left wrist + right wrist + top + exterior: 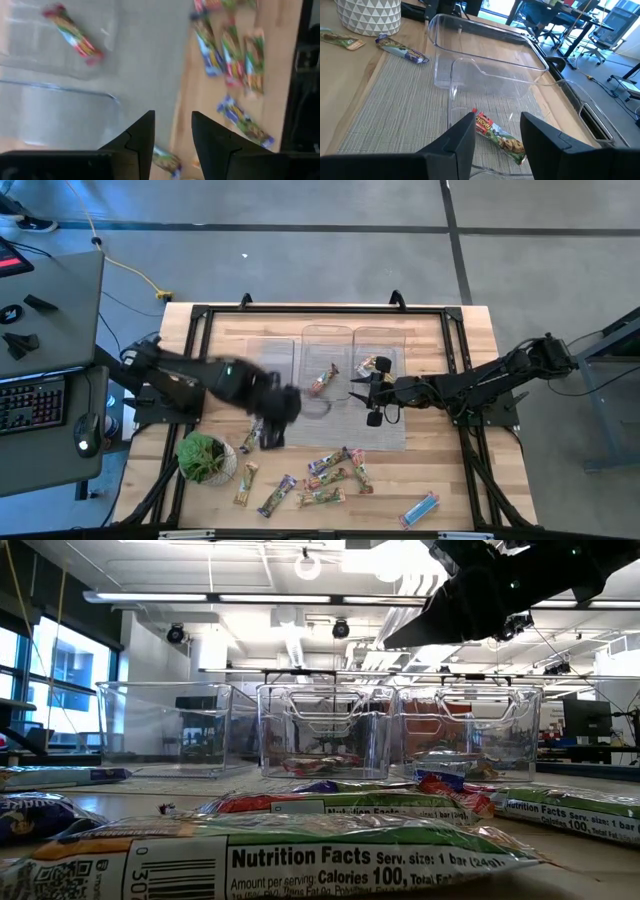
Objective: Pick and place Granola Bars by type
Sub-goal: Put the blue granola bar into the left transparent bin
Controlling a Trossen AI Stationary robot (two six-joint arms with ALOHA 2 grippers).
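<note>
shiny wrapped granola bars (pixel 330 475), clear trays (pixel 327 345)

A smooth grey concrete floor (pixel 300 240) crossed by dark seam lines surrounds the light wooden desk (pixel 470 330). To one side stands a grey side table (pixel 60 310) carrying a black keyboard (pixel 30 402) and a black computer mouse (pixel 86 432). A yellow cable (pixel 125 265) trails over the floor. Across the room, long ceiling strip lights (pixel 220 597) glow under white ductwork, and tall windows (pixel 60 675) let in daylight. Blue office chairs (pixel 540 15) stand at desks behind.
</note>
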